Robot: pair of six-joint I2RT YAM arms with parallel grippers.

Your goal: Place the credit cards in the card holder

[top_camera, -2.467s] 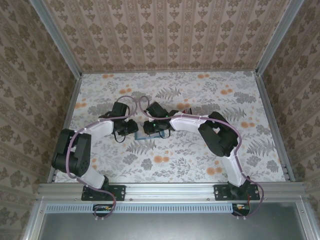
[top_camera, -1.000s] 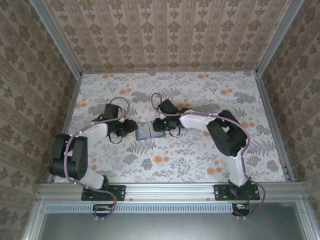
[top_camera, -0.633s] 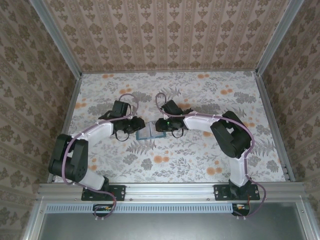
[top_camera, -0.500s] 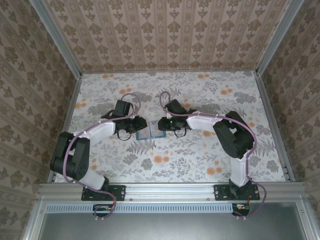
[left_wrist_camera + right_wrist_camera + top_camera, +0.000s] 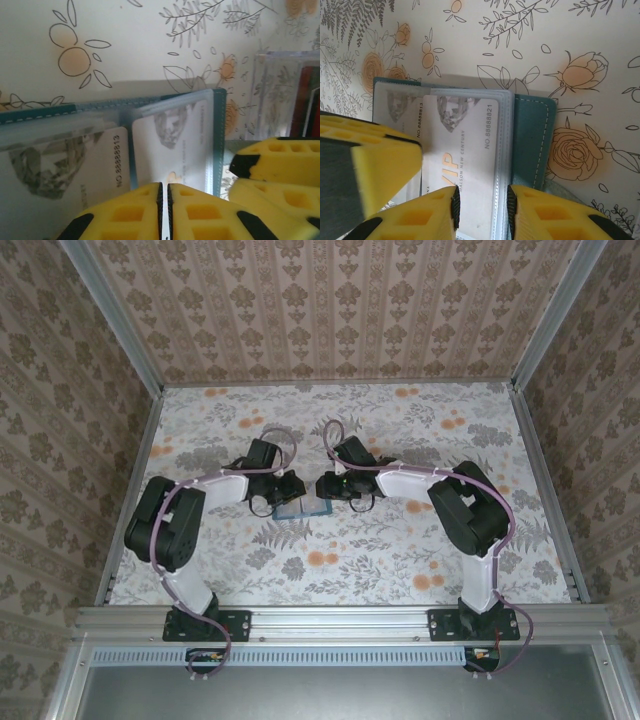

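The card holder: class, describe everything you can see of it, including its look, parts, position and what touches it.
The card holder is a small teal case with pale stitching, lying open on the floral table. Inside it, clear plastic sleeves overlap, holding pale numbered cards. The left claw is shut at one edge of it; the right claw straddles a sleeve with its jaws apart.

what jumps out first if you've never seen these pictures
The small teal-blue folding card holder lies open mid-table, flanked by the left gripper and right gripper. Up close, pale greyish-white plastic cards show through its clear sleeves, with bright yellow foam fingers crowding the near edge.
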